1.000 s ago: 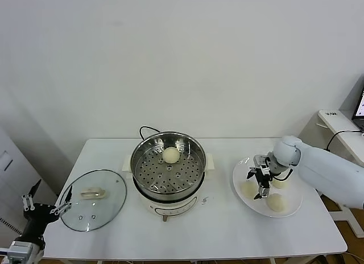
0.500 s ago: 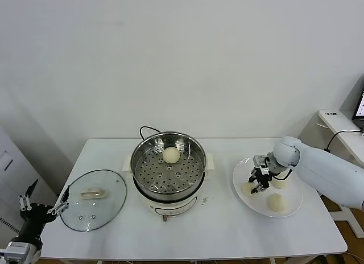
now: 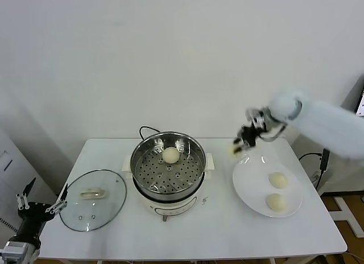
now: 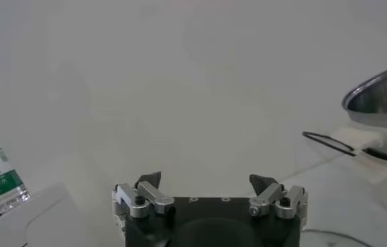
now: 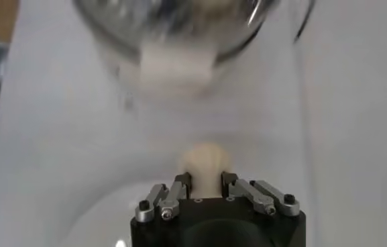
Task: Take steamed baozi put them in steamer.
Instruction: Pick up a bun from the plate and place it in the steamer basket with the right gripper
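A baozi (image 5: 206,161) is clamped in the closed right gripper (image 3: 243,137), raised between the plate (image 3: 250,187) and steamer (image 3: 168,161). It should be carried level over the tray and released low, beside the bun already inside. The open, empty left gripper (image 4: 210,191) is parked off the surface's left edge.

The right gripper (image 3: 243,140), which sits low over the flat white round plate (image 3: 250,190) in the earlier pictures with its jaws around one of the small cream-white round dough buns, is now raised clear of the plate and carried toward the shiny round stainless-steel steamer pot (image 3: 193,156). Its jaws are now closed on that bun (image 5: 206,164), which rides up with it. The plate now holds two buns, one (image 3: 277,180) behind the other (image 3: 276,202), instead of three. The right arm, stretched low across the table edge before, now reaches in from higher up.
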Available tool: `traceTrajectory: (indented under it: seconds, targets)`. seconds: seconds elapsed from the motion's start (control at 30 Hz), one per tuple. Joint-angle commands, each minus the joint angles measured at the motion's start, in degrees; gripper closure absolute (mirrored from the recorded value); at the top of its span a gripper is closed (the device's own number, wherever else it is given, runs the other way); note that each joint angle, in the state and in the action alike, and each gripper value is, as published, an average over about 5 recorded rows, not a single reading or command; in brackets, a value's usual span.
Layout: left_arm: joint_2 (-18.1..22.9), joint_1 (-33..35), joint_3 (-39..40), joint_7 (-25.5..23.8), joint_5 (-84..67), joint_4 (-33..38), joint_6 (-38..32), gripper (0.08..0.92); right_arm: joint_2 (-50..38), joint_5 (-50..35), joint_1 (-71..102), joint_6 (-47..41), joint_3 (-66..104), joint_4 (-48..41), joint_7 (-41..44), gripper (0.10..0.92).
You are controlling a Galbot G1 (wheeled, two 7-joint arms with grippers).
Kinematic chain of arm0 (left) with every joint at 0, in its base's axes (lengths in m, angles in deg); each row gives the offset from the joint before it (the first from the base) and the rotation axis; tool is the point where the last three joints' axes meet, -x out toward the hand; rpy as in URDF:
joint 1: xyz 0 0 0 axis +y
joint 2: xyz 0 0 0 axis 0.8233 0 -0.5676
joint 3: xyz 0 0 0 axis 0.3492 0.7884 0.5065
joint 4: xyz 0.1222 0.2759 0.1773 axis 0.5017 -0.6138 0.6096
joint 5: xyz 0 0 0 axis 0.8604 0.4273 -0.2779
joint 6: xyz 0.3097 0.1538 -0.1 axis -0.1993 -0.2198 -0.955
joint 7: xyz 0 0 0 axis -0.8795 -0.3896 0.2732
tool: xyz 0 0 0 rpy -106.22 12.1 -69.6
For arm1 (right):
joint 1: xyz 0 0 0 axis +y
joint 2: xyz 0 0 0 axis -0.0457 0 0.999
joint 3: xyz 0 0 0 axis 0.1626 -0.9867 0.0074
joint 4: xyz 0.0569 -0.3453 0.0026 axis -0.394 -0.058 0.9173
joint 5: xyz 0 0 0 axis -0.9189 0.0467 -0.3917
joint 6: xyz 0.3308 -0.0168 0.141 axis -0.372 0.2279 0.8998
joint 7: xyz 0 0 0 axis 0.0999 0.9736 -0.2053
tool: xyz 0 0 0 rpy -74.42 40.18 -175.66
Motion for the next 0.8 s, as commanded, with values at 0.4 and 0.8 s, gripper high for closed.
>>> traceTrajectory:
  seconds: [0.4, 0.8]
  targets:
    - [-0.38, -0.35, 0.01, 0.01, -0.61, -0.76, -0.21, 0.177, 22.15, -14.92, 3.12, -17.80, -3.91, 7.18, -13.17, 0.696]
    - [-0.16, -0.33, -0.04, -0.01, -1.10, -2.20, -1.36, 0.177, 29.20, -11.89, 10.79, -20.69, -2.77, 0.77, -23.10, 0.686]
